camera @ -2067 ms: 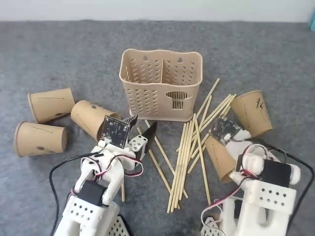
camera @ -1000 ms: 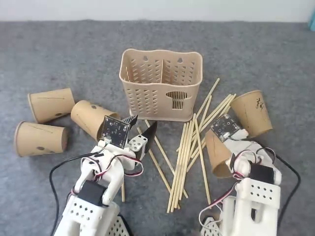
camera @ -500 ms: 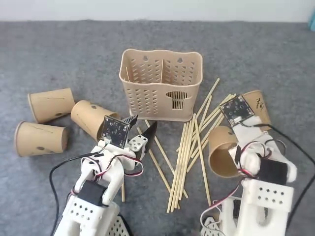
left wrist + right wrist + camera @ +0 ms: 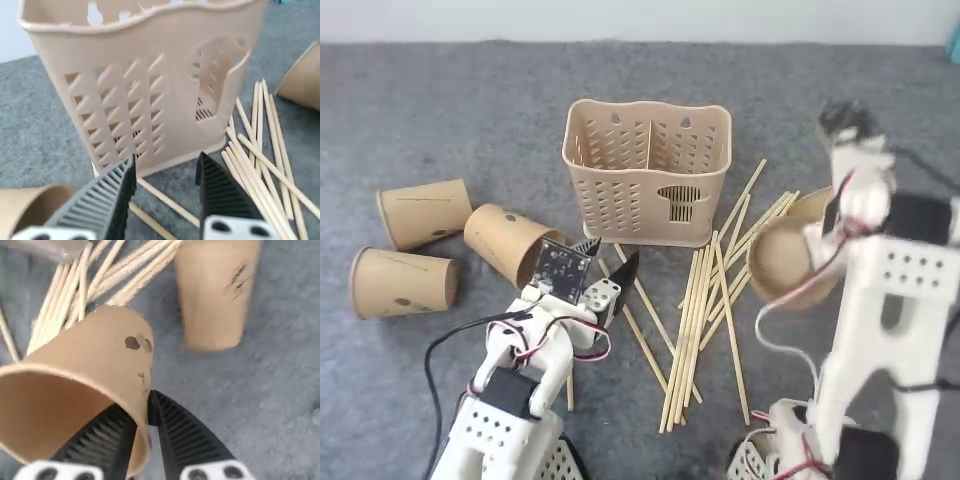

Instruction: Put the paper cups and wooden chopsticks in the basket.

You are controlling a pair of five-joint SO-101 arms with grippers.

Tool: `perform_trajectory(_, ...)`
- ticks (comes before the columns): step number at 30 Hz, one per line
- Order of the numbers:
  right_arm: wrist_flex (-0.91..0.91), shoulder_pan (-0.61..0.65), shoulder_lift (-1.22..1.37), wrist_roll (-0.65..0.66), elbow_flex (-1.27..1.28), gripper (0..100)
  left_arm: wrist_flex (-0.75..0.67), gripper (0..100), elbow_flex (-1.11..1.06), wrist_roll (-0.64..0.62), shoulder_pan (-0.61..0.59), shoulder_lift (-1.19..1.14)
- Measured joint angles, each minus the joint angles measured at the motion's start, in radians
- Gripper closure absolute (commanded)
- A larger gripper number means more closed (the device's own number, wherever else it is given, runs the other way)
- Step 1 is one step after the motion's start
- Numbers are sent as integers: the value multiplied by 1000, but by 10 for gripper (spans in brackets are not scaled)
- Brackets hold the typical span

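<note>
The beige basket [image 4: 647,170] stands upright at the table's middle, with two compartments. My right gripper [image 4: 146,407] is shut on the rim of a paper cup [image 4: 75,390], one finger inside and one outside. That cup [image 4: 785,262] hangs tilted above the table, right of the basket. A second cup [image 4: 215,295] lies on the carpet below it. Wooden chopsticks [image 4: 705,295] lie fanned out in front of the basket and to its right. My left gripper [image 4: 165,175] is open and low in front of the basket [image 4: 145,85], holding nothing.
Three more paper cups lie on their sides at the left [image 4: 423,212], [image 4: 400,282], [image 4: 505,240]; the nearest is beside my left arm. Grey carpet [image 4: 440,110] covers the table. Chopsticks [image 4: 255,160] run past the basket's corner.
My right arm has risen high and carried its cup up off the carpet toward the basket's right side. The left arm has barely moved.
</note>
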State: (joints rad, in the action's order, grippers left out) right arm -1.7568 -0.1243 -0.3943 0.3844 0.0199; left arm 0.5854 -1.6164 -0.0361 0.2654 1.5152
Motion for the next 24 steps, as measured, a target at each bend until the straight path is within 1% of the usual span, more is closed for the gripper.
perform_trajectory(2, 0, 2, 21, -35, -89, 990, 0, 809, 0, 6, 0, 2)
perform_trajectory(4, 0, 31, 21, -60, -160, 990, 0, 809, 0, 8, 0, 0)
perform_trajectory(7, 0, 92, 31, -110, -264, 990, -18, 808, 0, 8, -8, 0)
perform_trajectory(11, 0, 189, 31, -192, -410, 990, -57, 807, 0, 8, -74, 0)
perform_trajectory(15, 0, 265, 40, -270, -566, 991, -60, 806, 0, 8, -84, 0)
perform_trajectory(20, 0, 391, 143, -325, -723, 991, -60, 805, 0, 8, -89, 0)
perform_trajectory(24, 0, 446, 276, -348, -819, 991, -60, 805, 0, 8, -89, 0)
